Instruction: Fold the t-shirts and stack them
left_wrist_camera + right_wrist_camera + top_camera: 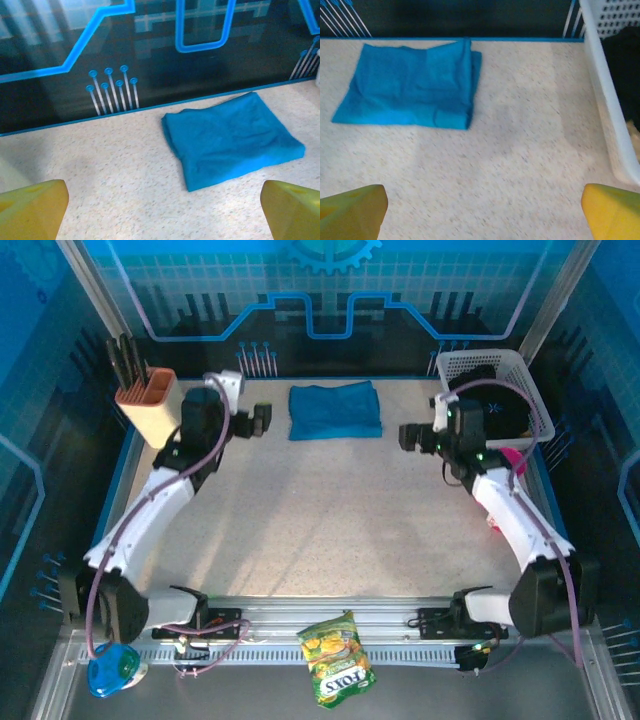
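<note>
The teal-blue t-shirt (335, 411) lies folded into a rectangle at the back middle of the table, flat and untouched. In the left wrist view the teal t-shirt (232, 140) sits ahead and to the right; in the right wrist view the same t-shirt (412, 85) sits ahead and to the left. The black t-shirt (510, 410) is bunched inside the white basket (480, 358), with dark fabric (622, 65) showing behind the basket wall (605, 95). My left gripper (262, 420) hovers left of the teal shirt, open and empty (165, 210). My right gripper (408, 435) hovers to its right, open and empty (482, 210).
A knife block (148, 405) stands at the back left. Something pink (512, 455) shows beside the right arm below the basket. A snack bag (340, 658) lies on the front rail and a blue object (110, 670) at the front left corner.
</note>
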Controlling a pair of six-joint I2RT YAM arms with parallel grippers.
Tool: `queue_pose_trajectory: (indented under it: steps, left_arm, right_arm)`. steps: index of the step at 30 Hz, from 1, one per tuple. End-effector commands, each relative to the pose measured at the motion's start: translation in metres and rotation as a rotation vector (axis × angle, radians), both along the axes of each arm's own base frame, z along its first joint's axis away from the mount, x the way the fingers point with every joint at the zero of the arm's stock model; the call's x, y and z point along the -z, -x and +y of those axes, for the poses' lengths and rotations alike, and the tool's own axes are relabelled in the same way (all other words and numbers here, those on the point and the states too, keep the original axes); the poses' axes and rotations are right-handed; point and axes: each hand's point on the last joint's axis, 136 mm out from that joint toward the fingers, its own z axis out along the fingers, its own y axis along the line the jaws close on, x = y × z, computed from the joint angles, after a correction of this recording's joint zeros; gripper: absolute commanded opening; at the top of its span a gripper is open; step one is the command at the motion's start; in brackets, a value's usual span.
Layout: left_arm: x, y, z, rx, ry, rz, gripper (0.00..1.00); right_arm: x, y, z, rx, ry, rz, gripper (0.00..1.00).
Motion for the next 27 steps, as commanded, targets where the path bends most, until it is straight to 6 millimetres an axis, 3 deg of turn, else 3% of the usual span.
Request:
queue_pose_trajectory:
  steps: [1,6,10,13,15,20,24,27]
  left_arm:
    - [0.025,0.016,0.026,-0.068,-0.002,-0.074,0.99]
    - [0.084,0.047,0.048,-0.146,-0.007,-0.122,0.99]
    - [0.127,0.058,0.063,-0.223,-0.01,-0.128,0.99]
    - [0.151,0.058,0.061,-0.205,-0.022,-0.121,0.99]
    - [0.16,0.056,0.056,-0.178,-0.03,-0.135,0.99]
    - [0.16,0.046,0.049,-0.132,-0.054,-0.17,0.99]
    - [0.172,0.034,0.037,-0.054,-0.019,-0.168,0.99]
    - [0.182,0.031,0.057,-0.141,0.009,-0.195,0.99]
  right_arm:
    - [0.0,0.011,-0.021,0.033,0.081,-0.14,1.0]
    - [0.023,0.038,-0.032,0.038,0.144,-0.269,1.0]
    - [0.04,0.048,-0.037,0.051,0.169,-0.342,1.0]
    - [0.055,0.051,-0.037,0.046,0.175,-0.367,1.0]
    - [0.063,0.05,-0.035,0.035,0.17,-0.371,1.0]
    - [0.081,0.039,-0.021,-0.027,0.124,-0.383,1.0]
    - [0.082,0.03,-0.008,-0.1,0.146,-0.458,1.0]
    - [0.1,0.023,-0.01,-0.1,0.139,-0.444,1.0]
